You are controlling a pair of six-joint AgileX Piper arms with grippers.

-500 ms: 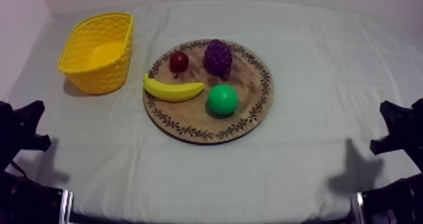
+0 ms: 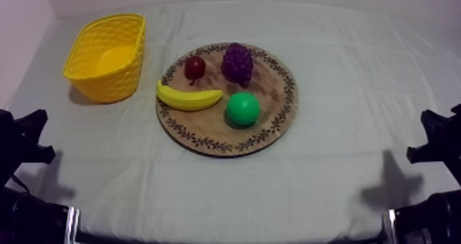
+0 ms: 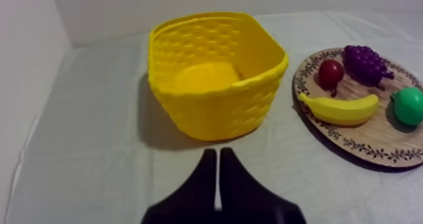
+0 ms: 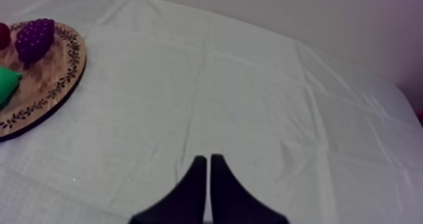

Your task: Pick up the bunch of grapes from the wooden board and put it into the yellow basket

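Observation:
The purple bunch of grapes [image 2: 237, 62] [image 3: 366, 64] [image 4: 34, 39] lies at the far side of the round wooden board [image 2: 274, 89] [image 3: 377, 145] [image 4: 53, 82] in the middle of the table. The yellow basket [image 2: 113, 82] [image 3: 220, 110] stands empty to the board's left. My left gripper [image 2: 38, 133] [image 3: 218, 153] sits low at the table's left edge, shut on nothing, pointing at the basket. My right gripper [image 2: 427, 133] [image 4: 208, 157] rests at the right edge, its fingers together as a wedge over bare cloth, far from the board.
On the board a banana [image 2: 188, 97] [image 3: 340, 108] lies at the left, a small red fruit [image 2: 194, 67] [image 3: 330, 73] sits beside the grapes, and a green pear [image 2: 243, 108] [image 3: 409, 106] rests in front of them. Cloth spreads wide to the board's right.
My right arm has drawn slightly farther toward the table's right edge. The left arm and the fruit have not moved.

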